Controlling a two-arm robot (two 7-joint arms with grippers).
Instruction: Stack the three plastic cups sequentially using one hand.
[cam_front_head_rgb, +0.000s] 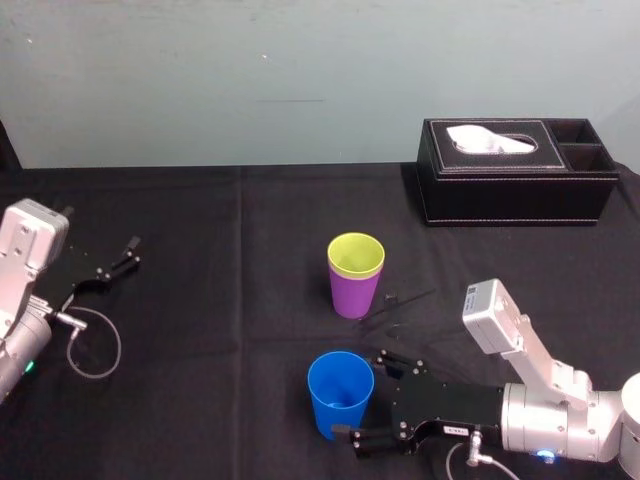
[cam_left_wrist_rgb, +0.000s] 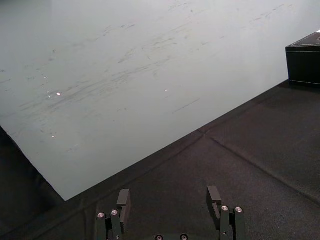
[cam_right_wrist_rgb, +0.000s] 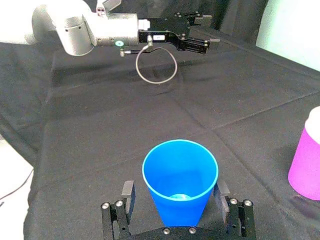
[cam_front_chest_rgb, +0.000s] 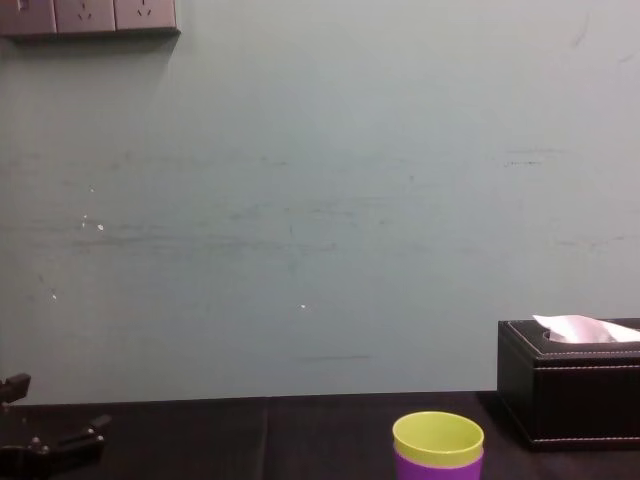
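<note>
The first step looks done: the yellow-green cup (cam_front_head_rgb: 356, 254) already sits inside the purple cup (cam_front_head_rgb: 355, 297), only its rim showing above the purple one; the pair stands upright near the middle of the black table (cam_front_head_rgb: 200, 330), well apart from the tissue box (cam_front_head_rgb: 515, 185) at the far right.

The blue cup (cam_front_head_rgb: 340, 393) is what is left; it stands alone, upright and empty, nearer the robot than the pair and a little to the left of it.

The right gripper (cam_front_head_rgb: 361, 394) lies low over the table with its fingers spread, one on each side of the blue cup's lower half; in the right wrist view a sliver of cloth seems to show between each finger and the cup wall, though whether the pads touch is hard to say; I judge the cup not yet pinched.

The left gripper (cam_front_head_rgb: 128, 254) is parked at the table's left edge, fingers apart and holding nothing.

Remaining, by my reckoning: close on the blue cup, lift it, carry it over the pair, and lower it into the yellow-green one.
</note>
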